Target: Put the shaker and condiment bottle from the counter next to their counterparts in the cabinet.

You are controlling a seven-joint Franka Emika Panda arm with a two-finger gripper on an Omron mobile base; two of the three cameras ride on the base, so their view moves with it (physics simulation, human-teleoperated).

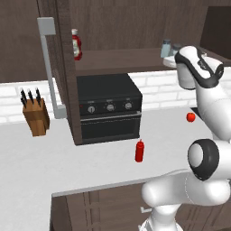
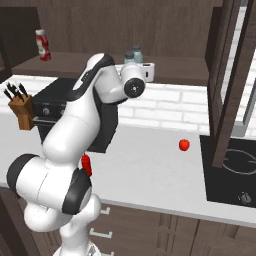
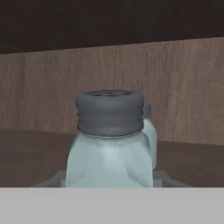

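One shaker [image 3: 109, 144] upright, cap up, clamped in pincer [image 3: 109, 183]; pale look-alike [image 3: 148, 131] just behind.

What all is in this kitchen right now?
shaker: one, greyish-blue, dark grey cap, held up at the cabinet shelf
pale shaker: one, pale blue, on the shelf just behind the held one
labelled bottle: one, red, white cap, left end of shelf
squeeze bottle: one, all red, upright on the counter before the oven
oven: one, black, on the counter under the shelf
knife block: one, wooden, left on the counter
red fruit: one, on the counter near the hob
hob: one, black, right
cabinet: one, dark brown
gripper: one, shut on the shaker
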